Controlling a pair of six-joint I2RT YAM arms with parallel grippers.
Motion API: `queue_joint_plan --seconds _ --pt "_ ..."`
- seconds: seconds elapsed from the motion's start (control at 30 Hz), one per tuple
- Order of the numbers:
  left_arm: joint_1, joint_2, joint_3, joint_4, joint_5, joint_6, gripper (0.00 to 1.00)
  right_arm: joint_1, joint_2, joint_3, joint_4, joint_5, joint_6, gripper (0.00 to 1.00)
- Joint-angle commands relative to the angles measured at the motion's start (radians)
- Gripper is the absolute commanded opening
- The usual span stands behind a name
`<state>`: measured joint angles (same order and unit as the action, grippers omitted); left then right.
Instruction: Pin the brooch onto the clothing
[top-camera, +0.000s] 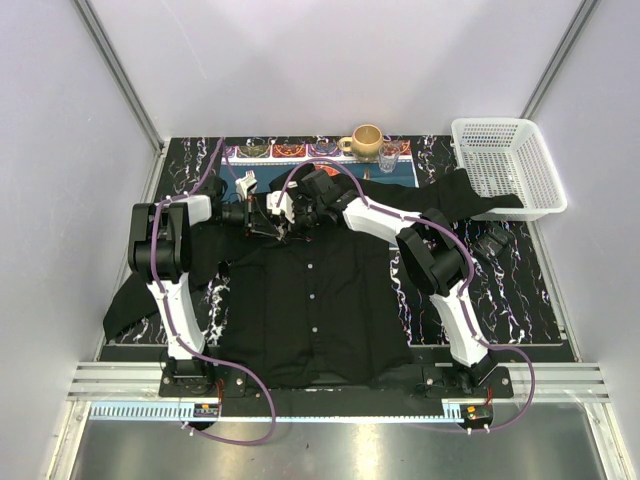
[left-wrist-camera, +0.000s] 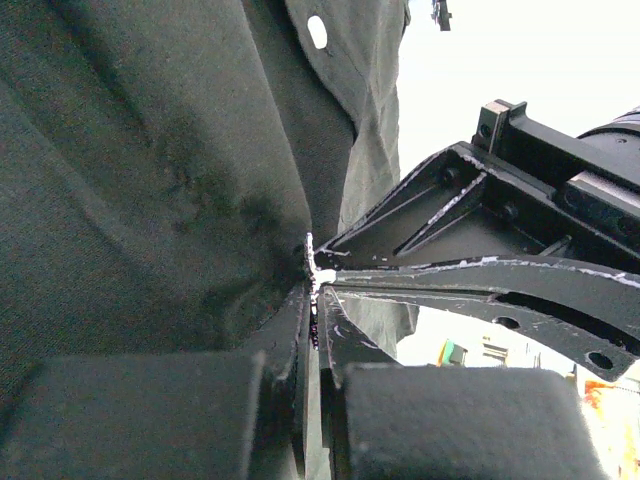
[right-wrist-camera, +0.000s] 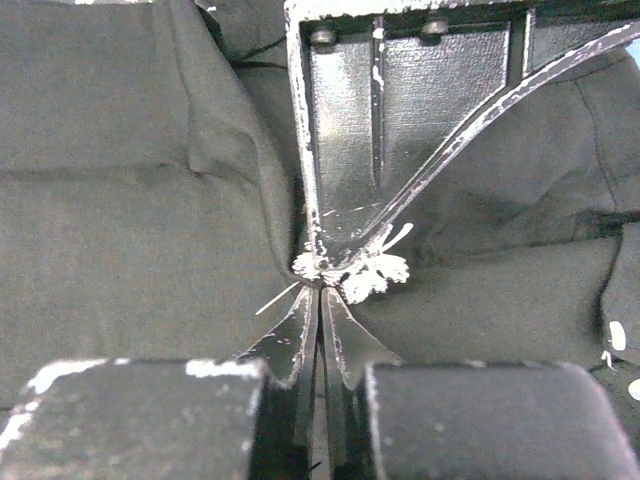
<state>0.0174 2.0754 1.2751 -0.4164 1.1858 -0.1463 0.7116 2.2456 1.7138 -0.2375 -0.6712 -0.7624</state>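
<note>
So we've got the black shirt (top-camera: 310, 300) laid flat on the dark marbled table (top-camera: 520, 290), front side up, collar at the far end and the row of little white buttons running down the middle. Both arms reach in to the same spot up near the collar, on the left arm's side of the button row. The left gripper (left-wrist-camera: 316, 300) has its jaws pressed together, and so does the right gripper (right-wrist-camera: 320, 298). The two sets of fingertips meet nose to nose, almost touching. The brooch (right-wrist-camera: 372, 272) sits right at that meeting point. It's a small whitish, leaf-shaped bit lying against the fabric, with a thin pin poking out on the other side of the tips. Honestly we can't tell which gripper actually has hold of it, or whether either is also pinching cloth. From the left wrist view we only see it edge-on, as a white sliver at the tips, with the fabric bunched into folds right beside it. Off to the right there's a white basket (top-camera: 505, 150) with one sleeve reaching up to it. A mug (top-camera: 366, 140) and a glass (top-camera: 389, 155) stand side by side at the far edge of the table.
</note>
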Motion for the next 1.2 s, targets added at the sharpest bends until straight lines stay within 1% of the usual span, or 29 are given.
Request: queue_joint_plan --seconds 0.0,0.03,0.07,0.17,0.2,0.27,0.3,0.33,0.43,0.5,0.63,0.8,1.17 --pt "-0.01 -0.034 0.007 0.002 0.046 0.034 0.0 -0.004 -0.004 0.035 0.047 0.053 0.057 0.13" --pt "-0.01 -0.034 0.01 -0.002 0.046 0.039 0.0 -0.004 -0.003 0.038 0.047 0.061 0.061 0.15" --pt "-0.01 -0.032 0.01 -0.005 0.047 0.045 0.0 -0.003 -0.003 0.038 0.046 0.071 0.066 0.21" --pt "-0.008 -0.034 0.013 -0.012 0.049 0.062 0.0 -0.004 -0.007 0.033 0.046 0.078 0.072 0.29" --pt "-0.01 -0.034 0.015 -0.019 0.054 0.073 0.0 -0.008 -0.009 0.033 0.044 0.078 0.081 0.35" --pt "-0.01 -0.029 0.024 -0.033 0.06 0.088 0.0 -0.009 -0.009 0.035 0.046 0.081 0.092 0.42" --pt "-0.01 -0.029 0.029 -0.041 0.058 0.102 0.0 -0.011 -0.007 0.036 0.046 0.082 0.103 0.49" --pt "-0.01 -0.028 0.029 -0.047 0.06 0.109 0.0 -0.009 -0.004 0.04 0.046 0.082 0.109 0.52" --pt "-0.01 -0.021 0.046 -0.081 0.06 0.139 0.0 -0.012 -0.003 0.037 0.044 0.078 0.112 0.58" --pt "-0.008 -0.018 0.058 -0.107 0.055 0.194 0.0 -0.014 0.0 0.038 0.043 0.073 0.112 0.59" --pt "-0.01 -0.015 0.069 -0.137 0.049 0.247 0.0 -0.017 0.008 0.043 0.043 0.047 0.101 0.56" --pt "-0.01 -0.006 0.092 -0.188 0.052 0.31 0.0 -0.02 0.014 0.052 0.044 0.019 0.088 0.56" --pt "-0.008 0.015 0.132 -0.228 0.047 0.378 0.0 -0.021 0.02 0.072 0.032 -0.045 0.084 0.52"
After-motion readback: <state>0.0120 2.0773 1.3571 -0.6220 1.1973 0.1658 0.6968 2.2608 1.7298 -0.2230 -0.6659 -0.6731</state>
